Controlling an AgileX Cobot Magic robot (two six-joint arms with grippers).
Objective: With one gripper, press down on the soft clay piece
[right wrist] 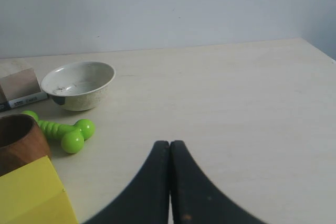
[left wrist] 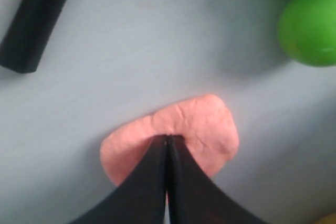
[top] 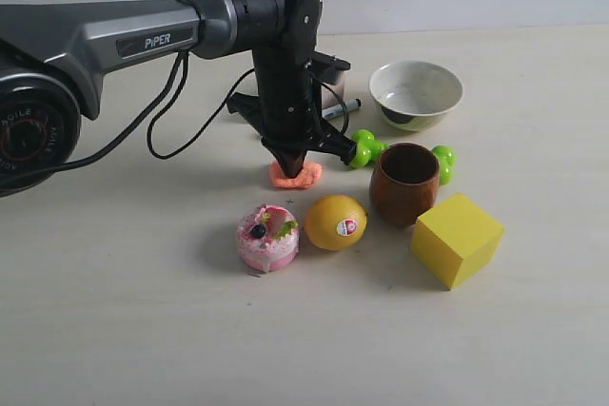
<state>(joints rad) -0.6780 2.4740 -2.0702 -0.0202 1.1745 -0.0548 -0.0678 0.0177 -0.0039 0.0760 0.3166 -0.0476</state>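
Observation:
The soft clay piece (top: 296, 175) is a flat salmon-orange lump on the table behind the pink cake. My left gripper (top: 294, 164) points straight down, shut, with its tips set on the clay's top. In the left wrist view the closed fingertips (left wrist: 167, 139) rest against the middle of the clay (left wrist: 205, 127), which dents slightly around them. My right gripper (right wrist: 169, 144) is shut with nothing in it, hovering over bare table; it does not show in the exterior view.
Near the clay lie a pink cake (top: 268, 238), a lemon (top: 336, 222), a brown cup (top: 405, 182), a yellow block (top: 457, 238), a green dumbbell toy (top: 365, 148), a white bowl (top: 416, 93) and a black marker (left wrist: 37, 19).

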